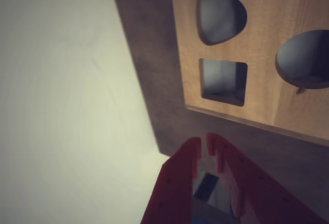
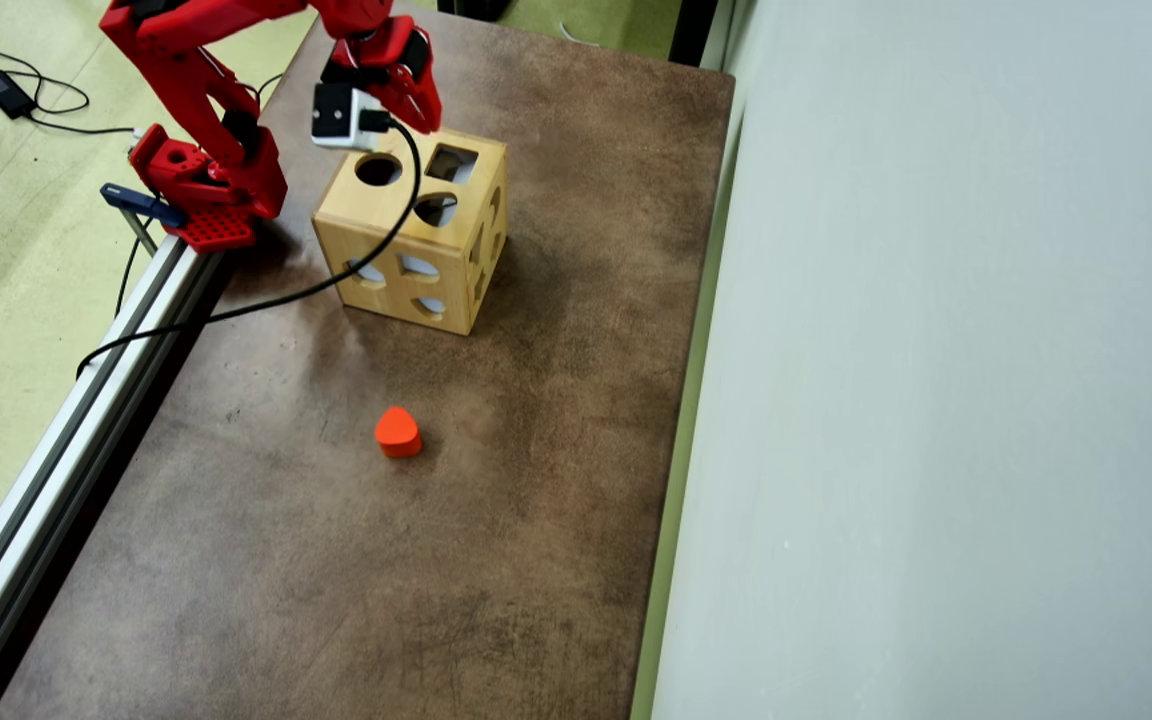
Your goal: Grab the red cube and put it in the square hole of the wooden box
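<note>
Gripper (image 1: 204, 146) fingertips were seen in the wrist view nearly meeting, with only a thin gap between the red jaws and nothing held there; the red cube was not seen in this view. Just beyond the tips lay the top face of the wooden box (image 1: 267, 34), and the square hole (image 1: 222, 81) was found directly ahead of the gripper, dark inside. A rounded, heart-like hole (image 1: 220, 15) was cut above the square hole, and a round hole (image 1: 303, 59) to its right. A pale wall (image 1: 61, 95) filled the picture to the left of the box, past a strip of brown table (image 1: 149, 70). In the overhead view the gripper (image 2: 418, 122) was held over the far edge of the wooden box (image 2: 414, 238), close beside the square hole (image 2: 452, 163). The arm's base (image 2: 201, 190) was clamped to the table edge just left of the box, and a black cable (image 2: 336, 280) was draped across the box's top. An orange-red rounded block (image 2: 397, 432) rested on the brown table (image 2: 356, 580), well apart from the box on its near side. The red cube could not be found here either.
</note>
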Action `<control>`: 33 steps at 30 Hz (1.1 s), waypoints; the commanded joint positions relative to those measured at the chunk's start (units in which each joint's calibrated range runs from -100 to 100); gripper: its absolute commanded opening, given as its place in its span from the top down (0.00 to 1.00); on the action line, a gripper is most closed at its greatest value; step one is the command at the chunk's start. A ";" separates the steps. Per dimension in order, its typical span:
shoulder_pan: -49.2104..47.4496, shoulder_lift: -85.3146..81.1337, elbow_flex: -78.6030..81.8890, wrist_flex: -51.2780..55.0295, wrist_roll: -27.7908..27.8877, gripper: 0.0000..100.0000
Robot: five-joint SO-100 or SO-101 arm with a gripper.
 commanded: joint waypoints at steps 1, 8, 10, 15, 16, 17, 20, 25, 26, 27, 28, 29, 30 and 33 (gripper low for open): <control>3.06 -8.69 -0.52 0.06 0.49 0.98; 3.65 -19.05 -0.35 0.22 3.57 0.98; 3.65 -22.53 -0.35 0.30 4.69 0.98; 3.65 -30.09 -0.26 5.37 5.52 0.98; 3.65 -31.45 -0.26 7.54 5.37 0.98; 3.65 -32.98 -0.35 9.71 5.08 0.98; 3.58 -38.41 -0.35 15.18 5.03 0.98; 3.65 -45.72 -0.26 15.66 4.98 0.98; 3.65 -46.74 -0.26 15.66 4.98 0.98; 3.65 -47.84 -0.26 15.66 4.98 0.98; 3.73 -48.86 -0.26 15.66 4.98 0.98; 4.02 -49.88 -0.26 15.66 4.98 0.98; 4.62 -50.81 -0.26 15.66 4.98 0.98; 7.66 -53.02 -0.26 15.66 5.37 0.98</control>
